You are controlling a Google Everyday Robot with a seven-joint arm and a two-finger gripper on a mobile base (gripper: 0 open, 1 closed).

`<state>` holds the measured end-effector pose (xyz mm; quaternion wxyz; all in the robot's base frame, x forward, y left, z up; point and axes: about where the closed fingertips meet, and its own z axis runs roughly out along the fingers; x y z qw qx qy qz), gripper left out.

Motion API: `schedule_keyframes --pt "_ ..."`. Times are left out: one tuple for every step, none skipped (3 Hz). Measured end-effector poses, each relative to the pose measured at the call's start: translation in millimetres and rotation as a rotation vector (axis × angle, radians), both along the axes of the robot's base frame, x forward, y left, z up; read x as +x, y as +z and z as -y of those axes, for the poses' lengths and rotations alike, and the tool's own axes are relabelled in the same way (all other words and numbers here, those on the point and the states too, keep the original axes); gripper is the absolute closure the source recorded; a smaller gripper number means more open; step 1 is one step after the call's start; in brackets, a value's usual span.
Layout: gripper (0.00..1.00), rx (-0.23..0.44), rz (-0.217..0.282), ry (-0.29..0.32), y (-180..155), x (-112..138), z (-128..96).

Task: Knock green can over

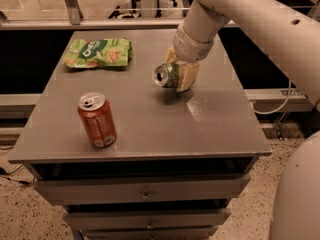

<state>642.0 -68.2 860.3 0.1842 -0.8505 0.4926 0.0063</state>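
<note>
The green can [165, 75] is tipped on its side, its silver pull-tab top facing left toward the camera, at the middle back of the grey table [145, 129]. My gripper [179, 73] comes down from the upper right and is opening around the can, its pale fingers [186, 77] on either side of the body. The can sits low, at or just above the tabletop; I cannot tell if it touches. The orange can [97, 120] stands upright at the front left, well apart from the gripper.
A flat light-green snack bag [98, 53] lies at the back left of the table. Drawers are below the tabletop's front edge. My arm [250, 19] spans the upper right. A rail and chair legs lie beyond the table.
</note>
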Motion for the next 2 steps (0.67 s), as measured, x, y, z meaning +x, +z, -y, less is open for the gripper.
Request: schedule_keyframes --pt "0.36 -0.054 -0.014 0.083 -8.2 -9.0 -4.8" --pt "0.12 -0.091 -0.022 0.138 -12.3 -13.7 -6.4"
